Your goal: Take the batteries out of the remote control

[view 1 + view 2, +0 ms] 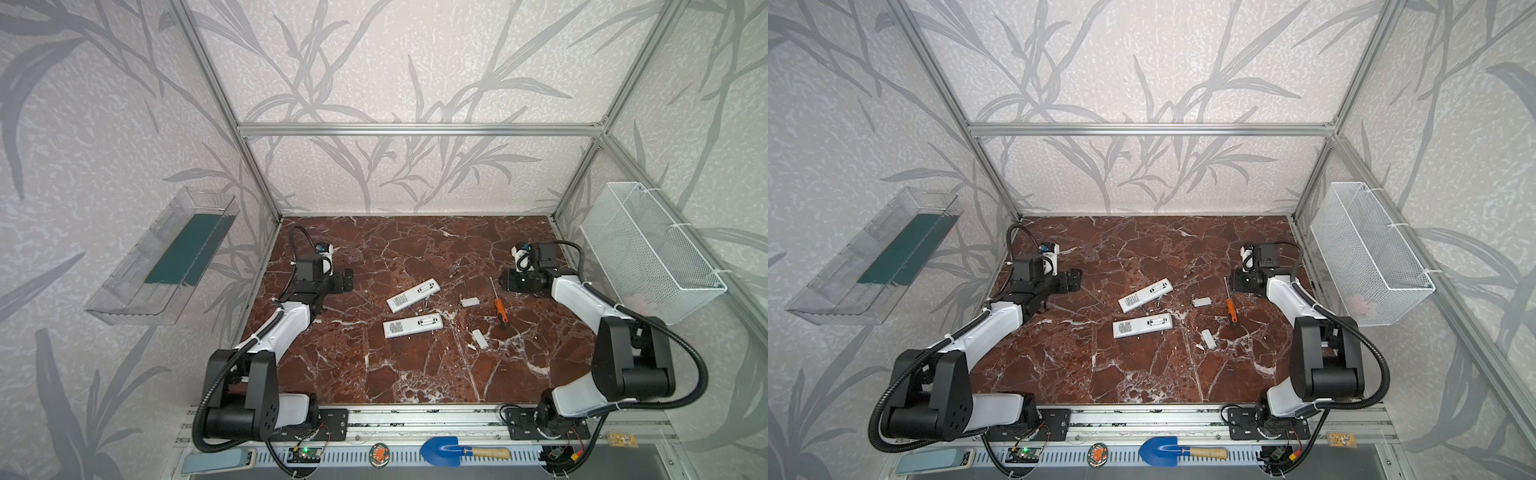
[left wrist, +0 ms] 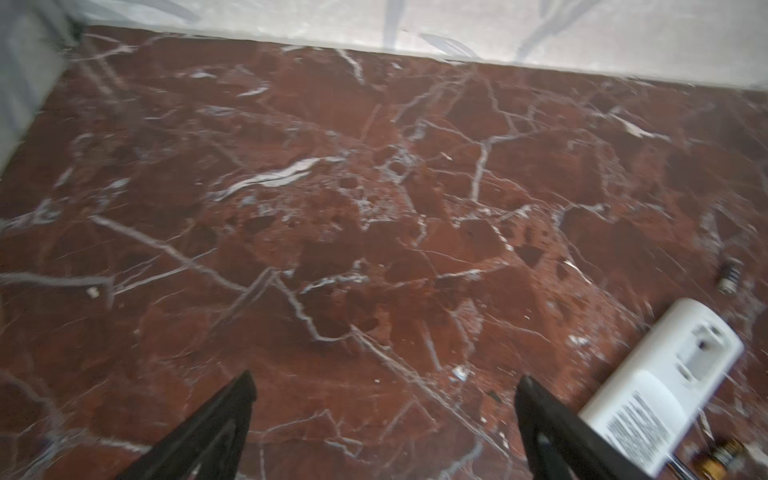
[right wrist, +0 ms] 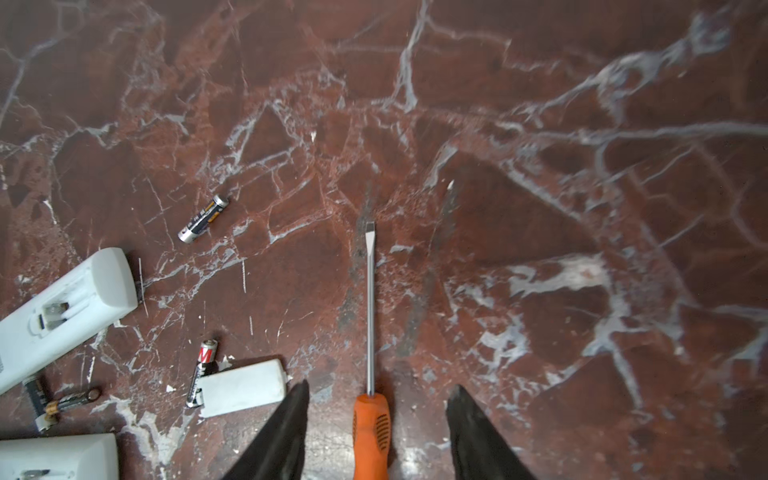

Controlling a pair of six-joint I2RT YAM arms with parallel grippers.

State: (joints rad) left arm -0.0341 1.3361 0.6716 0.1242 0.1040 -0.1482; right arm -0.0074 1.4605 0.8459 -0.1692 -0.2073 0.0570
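Your worktop (image 1: 374, 374) has open room at lower centre; left tool (image 2: 384, 376) gapes, right tool (image 3: 380, 384) straddles the screwdriver (image 3: 369, 316), released.

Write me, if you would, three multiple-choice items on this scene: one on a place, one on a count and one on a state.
1. Where does the screwdriver lie?
A. In a wire basket.
B. On the table, its handle between the parted jaws of the right gripper.
C. Upright against the back wall.

2. How many white remotes lie on the table?
A. One.
B. Four.
C. Two.

3. How is the left gripper?
A. Open, nothing between its jaws.
B. Shut on a battery.
C. Shut on a white cover.

Answers:
1 B: the right wrist view shows the orange handle on the marble, with a gap to each jaw.
2 C: both top views show two, side by side.
3 A: the left wrist view shows the jaws wide apart over bare marble.
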